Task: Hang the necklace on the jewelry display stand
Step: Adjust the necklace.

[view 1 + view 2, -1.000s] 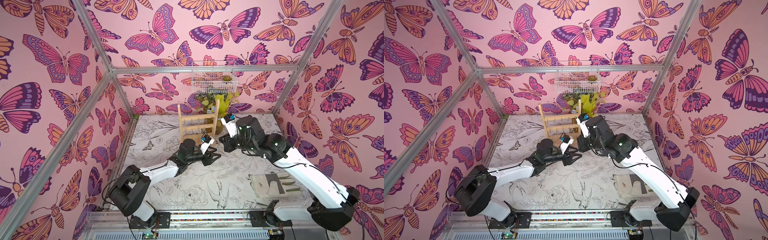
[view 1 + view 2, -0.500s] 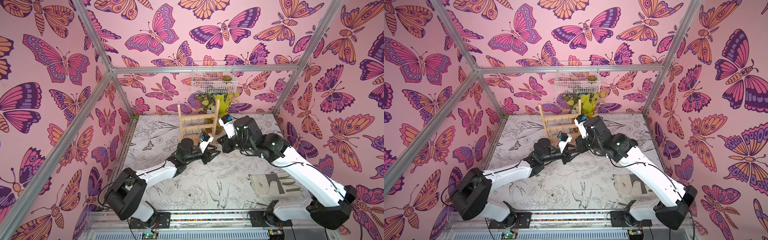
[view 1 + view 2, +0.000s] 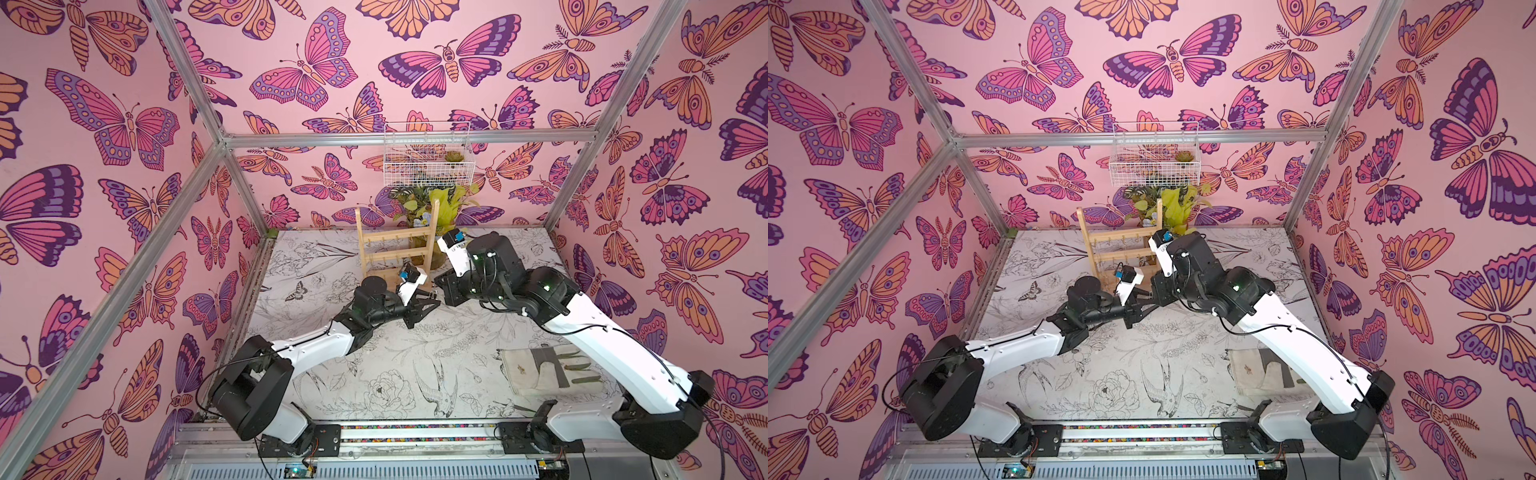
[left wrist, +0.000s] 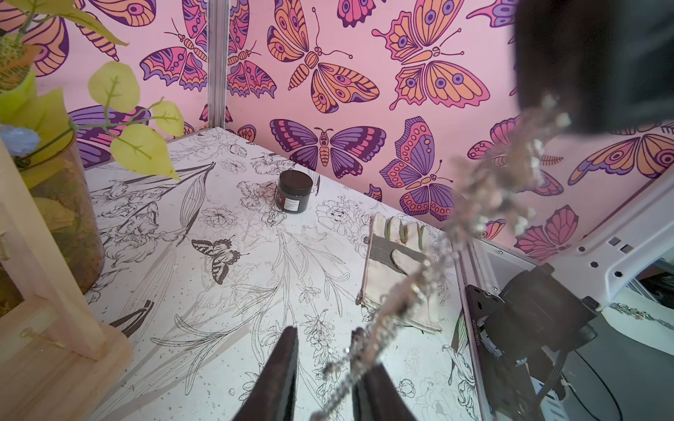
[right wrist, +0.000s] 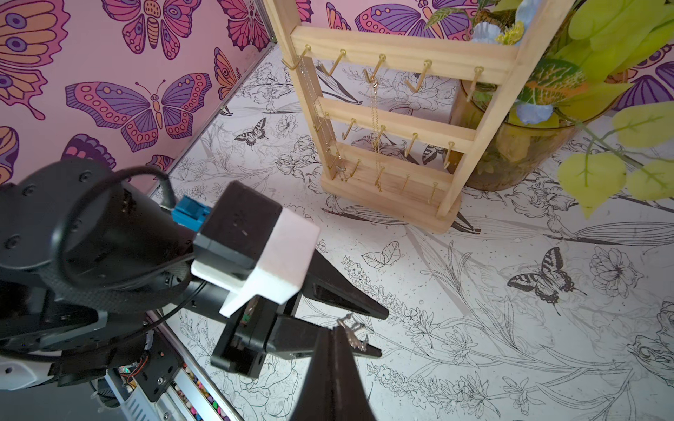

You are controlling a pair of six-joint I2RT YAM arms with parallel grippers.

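Note:
The necklace (image 4: 401, 302) is a sparkling beaded chain, stretched in the air between my two grippers. My right gripper (image 5: 337, 330) is shut on one end of the necklace (image 5: 352, 331). In the left wrist view the chain runs down between the two fingers of my left gripper (image 4: 324, 330). Those jaws stand apart, and the chain lies against one finger (image 4: 368, 379). Both grippers meet high over the table, just in front of the jewelry display stand (image 3: 395, 249) (image 5: 394, 120), a light wooden rack with gold hooks. In both top views the chain is too fine to see.
Two thin gold chains (image 5: 374, 109) hang on the stand's hooks. A glass vase with a leafy plant (image 5: 510, 145) stands right behind the stand. A glove (image 3: 544, 370) lies at the front right, a brown jar (image 4: 294, 191) beyond it. A white wire basket (image 3: 428, 153) hangs on the back wall.
My left gripper's jaws have narrowed around the chain. My right gripper has shifted slightly toward the left gripper, still shut on the necklace.

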